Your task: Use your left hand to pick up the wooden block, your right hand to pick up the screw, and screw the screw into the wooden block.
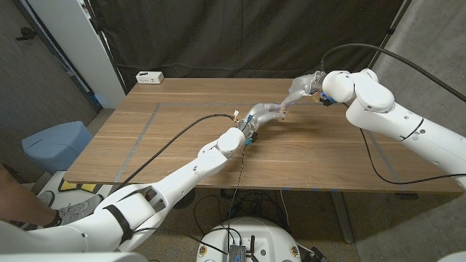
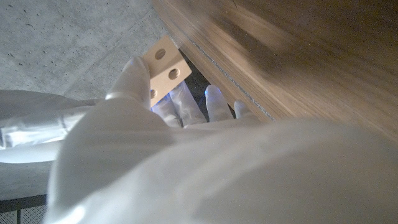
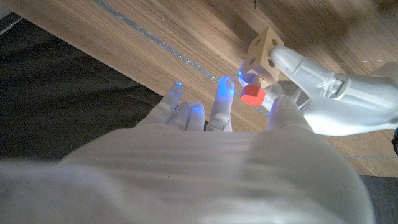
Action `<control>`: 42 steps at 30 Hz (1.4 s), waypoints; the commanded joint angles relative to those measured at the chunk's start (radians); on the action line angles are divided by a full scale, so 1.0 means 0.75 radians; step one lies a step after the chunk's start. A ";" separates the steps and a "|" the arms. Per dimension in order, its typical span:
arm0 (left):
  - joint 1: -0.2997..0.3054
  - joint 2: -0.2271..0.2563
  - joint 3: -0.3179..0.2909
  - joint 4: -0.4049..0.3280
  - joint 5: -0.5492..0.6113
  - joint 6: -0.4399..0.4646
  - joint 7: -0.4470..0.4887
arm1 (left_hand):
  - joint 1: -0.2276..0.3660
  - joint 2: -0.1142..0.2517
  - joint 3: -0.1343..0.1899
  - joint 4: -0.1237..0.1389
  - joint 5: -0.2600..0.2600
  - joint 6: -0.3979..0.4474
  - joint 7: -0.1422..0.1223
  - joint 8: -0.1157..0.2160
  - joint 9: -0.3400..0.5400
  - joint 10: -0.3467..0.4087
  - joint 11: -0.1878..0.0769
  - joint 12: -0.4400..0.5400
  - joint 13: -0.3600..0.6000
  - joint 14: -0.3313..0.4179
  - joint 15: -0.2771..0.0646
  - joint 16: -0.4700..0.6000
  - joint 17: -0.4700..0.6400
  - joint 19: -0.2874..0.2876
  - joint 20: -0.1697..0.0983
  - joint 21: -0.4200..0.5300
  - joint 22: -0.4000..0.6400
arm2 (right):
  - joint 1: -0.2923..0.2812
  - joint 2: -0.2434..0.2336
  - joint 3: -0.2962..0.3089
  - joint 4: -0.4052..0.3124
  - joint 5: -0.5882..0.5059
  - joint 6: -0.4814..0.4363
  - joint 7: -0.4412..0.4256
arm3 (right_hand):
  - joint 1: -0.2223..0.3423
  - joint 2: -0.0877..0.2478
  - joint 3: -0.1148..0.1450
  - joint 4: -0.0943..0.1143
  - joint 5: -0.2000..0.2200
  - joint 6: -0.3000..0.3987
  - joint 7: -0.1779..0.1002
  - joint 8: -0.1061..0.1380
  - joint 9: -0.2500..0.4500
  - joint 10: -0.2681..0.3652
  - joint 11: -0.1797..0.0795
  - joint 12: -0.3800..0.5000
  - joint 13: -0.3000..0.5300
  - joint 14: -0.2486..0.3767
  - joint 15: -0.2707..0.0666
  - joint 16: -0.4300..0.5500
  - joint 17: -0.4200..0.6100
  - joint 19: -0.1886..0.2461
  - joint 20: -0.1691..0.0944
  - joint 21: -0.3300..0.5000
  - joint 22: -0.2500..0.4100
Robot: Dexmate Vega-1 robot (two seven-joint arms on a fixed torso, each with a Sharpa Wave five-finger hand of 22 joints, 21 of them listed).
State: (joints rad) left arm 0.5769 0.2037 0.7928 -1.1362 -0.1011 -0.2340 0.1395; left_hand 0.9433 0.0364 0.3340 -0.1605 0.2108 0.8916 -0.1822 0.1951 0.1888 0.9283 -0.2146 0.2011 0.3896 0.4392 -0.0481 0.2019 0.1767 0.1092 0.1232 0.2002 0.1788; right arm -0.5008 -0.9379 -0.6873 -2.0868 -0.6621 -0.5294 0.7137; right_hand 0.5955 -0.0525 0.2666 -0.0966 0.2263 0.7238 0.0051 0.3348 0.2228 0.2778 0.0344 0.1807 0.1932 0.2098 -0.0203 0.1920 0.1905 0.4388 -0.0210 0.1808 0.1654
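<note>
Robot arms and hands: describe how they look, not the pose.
Both arms are glossy white with rounded shells; the left arm wears a black band, and black cables trail along each. The left hand and right hand are pale, translucent-looking; blue light glows at the right hand's fingertips.

I have both hands raised over the middle of the table (image 1: pixel 182 138) — the left hand (image 1: pixel 256 116) reaching in from the near left, the right hand (image 1: pixel 298 91) from the far right, fingertips meeting between them. The wooden block (image 3: pixel 261 53) sits in my left hand's fingers, and the screw (image 3: pixel 252 94) is against the block on the side facing my right hand, between my right fingertips. Behind all this, at the table's far left corner, lies a power strip (image 1: pixel 150 76). A bin (image 1: pixel 54 145) stands on the floor off the table's left edge.
</note>
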 commanded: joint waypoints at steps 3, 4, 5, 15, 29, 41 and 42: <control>-0.012 -0.010 0.006 0.018 0.004 -0.010 -0.008 | 0.017 0.045 0.021 0.006 0.007 0.026 0.022 0.008 0.006 0.014 -0.002 0.009 0.036 0.010 -0.083 -0.001 0.004 0.008 0.000 0.009 0.006 | 0.031 -0.021 0.022 0.014 0.078 0.065 0.019 | 0.044 -0.002 0.011 -0.033 -0.012 -0.075 -0.004 -0.035 0.001 -0.052 0.005 -0.004 0.008 -0.021 0.014 -0.004 0.001 -0.020 0.016 -0.002 0.002; -0.014 -0.011 0.006 0.021 0.004 -0.011 -0.009 | 0.018 0.045 0.021 0.006 0.007 0.025 0.022 0.007 0.006 0.014 -0.002 0.009 0.036 0.010 -0.082 -0.001 0.004 0.008 0.001 0.009 0.006 | 0.034 -0.022 0.022 0.015 0.081 0.070 0.019 | 0.052 -0.003 0.014 -0.039 -0.014 -0.090 -0.003 -0.042 0.001 -0.058 0.002 -0.003 0.008 -0.025 0.015 -0.004 0.000 -0.021 0.017 -0.001 0.002; -0.014 -0.011 0.007 0.022 0.004 -0.012 -0.010 | 0.018 0.044 0.021 0.006 0.007 0.025 0.021 0.007 0.006 0.014 -0.002 0.009 0.036 0.010 -0.082 -0.001 0.004 0.008 0.001 0.009 0.006 | 0.038 -0.023 0.020 0.015 0.080 0.075 0.021 | 0.060 -0.005 0.017 -0.046 -0.016 -0.101 -0.004 -0.047 0.001 -0.063 0.002 -0.002 0.008 -0.029 0.018 -0.005 0.000 -0.025 0.020 -0.001 0.002; -0.020 -0.016 0.008 0.030 0.008 -0.014 -0.008 | 0.018 0.044 0.021 0.006 0.007 0.024 0.019 0.007 0.006 0.015 -0.002 0.010 0.035 0.009 -0.082 -0.001 0.005 0.008 0.000 0.008 0.006 | 0.053 -0.021 0.009 0.021 0.059 0.094 0.013 | 0.137 -0.006 0.048 -0.088 -0.029 -0.139 -0.019 -0.065 0.000 -0.099 -0.012 0.002 0.009 -0.041 0.027 -0.003 -0.001 -0.039 0.046 0.001 0.001; -0.018 -0.014 0.008 0.026 0.007 -0.007 -0.006 | 0.019 0.043 0.021 0.005 0.007 0.023 0.017 0.007 0.006 0.014 -0.002 0.010 0.035 0.010 -0.083 0.000 0.005 0.008 -0.002 0.008 0.006 | 0.049 -0.004 0.003 0.038 0.019 0.102 -0.011 | 0.266 -0.022 0.099 -0.112 -0.041 -0.049 -0.042 -0.021 0.011 -0.078 -0.032 0.019 0.009 -0.021 0.007 0.009 0.000 -0.015 0.035 0.010 0.001; -0.022 -0.019 0.008 0.038 0.005 -0.011 -0.007 | 0.019 0.043 0.021 0.005 0.007 0.023 0.016 0.007 0.006 0.014 -0.002 0.010 0.035 0.010 -0.083 0.000 0.005 0.008 -0.002 0.008 0.006 | 0.038 0.010 0.003 0.051 0.009 0.107 -0.028 | 0.294 -0.027 0.120 -0.100 -0.047 0.030 -0.049 0.022 0.026 -0.036 -0.037 0.030 0.008 0.003 -0.006 0.019 0.006 0.003 0.024 0.013 0.002; -0.022 -0.019 0.008 0.038 0.005 -0.011 -0.008 | 0.020 0.043 0.022 0.005 0.007 0.022 0.014 0.007 0.006 0.014 -0.002 0.010 0.035 0.011 -0.082 0.000 0.005 0.009 -0.002 0.008 0.006 | 0.037 0.012 0.004 0.052 0.009 0.105 -0.030 | 0.298 -0.027 0.123 -0.100 -0.047 0.034 -0.051 0.024 0.027 -0.034 -0.040 0.030 0.008 0.006 -0.012 0.020 0.006 0.005 0.025 0.014 0.002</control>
State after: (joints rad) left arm 0.5622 0.1920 0.7987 -1.1133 -0.0958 -0.2431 0.1336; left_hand 0.9433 0.0364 0.3382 -0.1648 0.2108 0.8865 -0.1771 0.1951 0.1887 0.9282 -0.2148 0.2016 0.3896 0.4392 -0.0481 0.2020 0.1795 0.1092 0.1232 0.2002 0.1788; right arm -0.4642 -0.9381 -0.6847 -2.0559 -0.6480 -0.4535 0.7049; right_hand 0.8050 -0.0741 0.3479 -0.1700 0.1922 0.7361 -0.0304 0.3441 0.2397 0.2417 0.0072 0.1965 0.1977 0.2056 -0.0257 0.1973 0.1924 0.4308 -0.0052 0.1857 0.1656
